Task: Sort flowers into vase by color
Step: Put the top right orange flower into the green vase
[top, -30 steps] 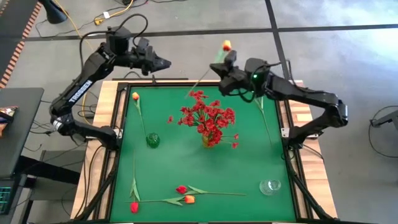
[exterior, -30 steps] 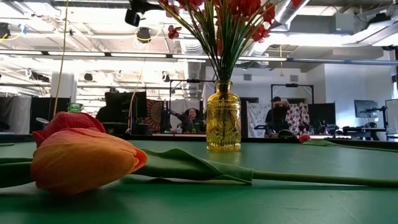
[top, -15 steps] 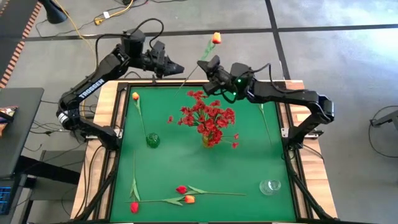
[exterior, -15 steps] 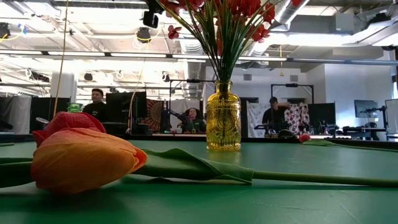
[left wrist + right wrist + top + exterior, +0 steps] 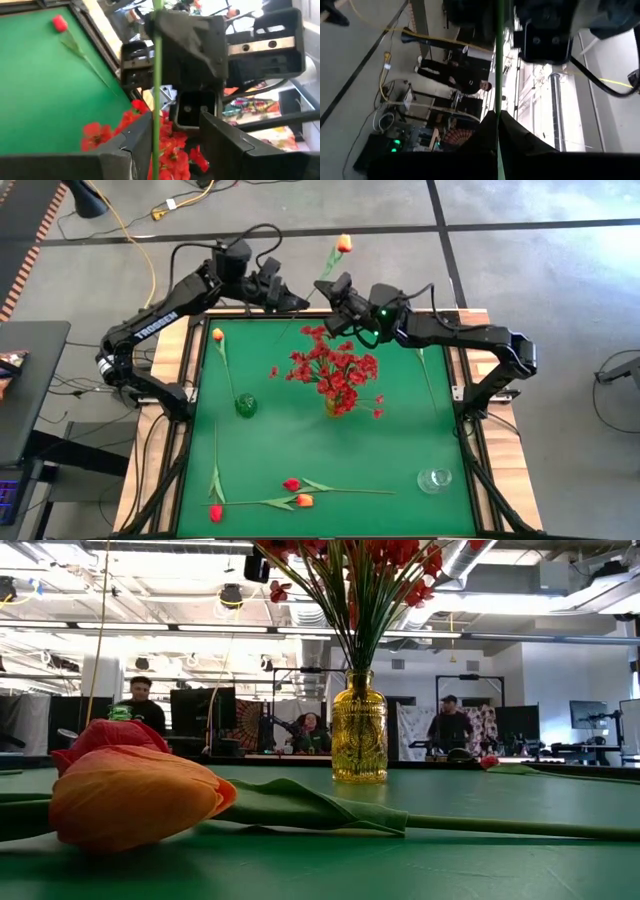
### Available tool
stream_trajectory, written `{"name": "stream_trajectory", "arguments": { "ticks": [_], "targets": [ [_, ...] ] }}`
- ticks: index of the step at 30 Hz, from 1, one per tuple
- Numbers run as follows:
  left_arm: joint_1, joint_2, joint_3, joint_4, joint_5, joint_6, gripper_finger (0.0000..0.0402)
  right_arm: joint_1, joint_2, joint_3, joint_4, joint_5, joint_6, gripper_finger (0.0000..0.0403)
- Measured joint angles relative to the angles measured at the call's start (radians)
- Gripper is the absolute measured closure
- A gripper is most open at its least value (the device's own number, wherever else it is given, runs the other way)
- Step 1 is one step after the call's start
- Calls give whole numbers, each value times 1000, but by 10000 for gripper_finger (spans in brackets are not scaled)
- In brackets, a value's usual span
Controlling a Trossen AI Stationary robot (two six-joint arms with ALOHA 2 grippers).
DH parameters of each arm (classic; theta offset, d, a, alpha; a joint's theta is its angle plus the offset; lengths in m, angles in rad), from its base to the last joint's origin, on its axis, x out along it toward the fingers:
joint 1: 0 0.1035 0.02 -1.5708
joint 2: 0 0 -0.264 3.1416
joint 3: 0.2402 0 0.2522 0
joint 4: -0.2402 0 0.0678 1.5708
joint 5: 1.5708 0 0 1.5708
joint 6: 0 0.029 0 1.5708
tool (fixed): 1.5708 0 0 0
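Note:
An orange tulip [image 5: 344, 243] on a long green stem is held up over the table's far edge, with my right gripper [image 5: 326, 282] shut on the stem. My left gripper [image 5: 299, 304] is open, and its fingers [image 5: 135, 142] stand on either side of the same stem [image 5: 157, 75], lower down. A yellow vase [image 5: 337, 406] in the middle holds a bunch of small red blossoms [image 5: 335, 365]. Another orange tulip [image 5: 217, 334] lies by a small green vase [image 5: 245, 405]. My right gripper pinches the tulip's stem [image 5: 499, 95] between its two shut fingers, above the stem's middle. The fingers come in level from the table's right and lie across the stem. The flower is lifted clear, head up, with its lower end [image 5: 283, 332] hanging free. My left gripper: the stem runs close along one finger, and I cannot tell whether they touch.
A clear glass vase [image 5: 434, 479] stands near the front right corner. Two red tulips [image 5: 215, 512] [image 5: 291, 484] and an orange one [image 5: 304, 501] lie along the near edge. Another stem [image 5: 428, 380] lies by the right edge. People stand in the room beyond.
My right gripper has gone toward the table's left with the tulip and rolled about its own line. The flower head has shifted left with it. My left gripper has gone toward the table's right and slightly down, to the held stem, and now straddles it.

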Motion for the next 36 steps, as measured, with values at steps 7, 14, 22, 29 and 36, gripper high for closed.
{"name": "stream_trajectory", "arguments": {
  "ticks": [7, 14, 22, 29, 36],
  "targets": [
    [-5, -1, 0, 7, -26, 12, 255, 7, 0, 0, 0, -17, 1, 376],
    [-9, -1, 0, 13, -19, 27, 301, 6, 0, 0, 0, -17, 5, 376],
    [-9, -1, 0, 12, -32, 46, 372, 6, 0, 0, 1, -18, 5, 373],
    [-10, -1, 0, 11, -60, 56, 397, 6, 0, 1, 0, -28, 5, 344],
    [-9, -1, 0, 16, -73, 65, 400, 6, 0, 1, 4, -59, 5, 314]
  ]
}}
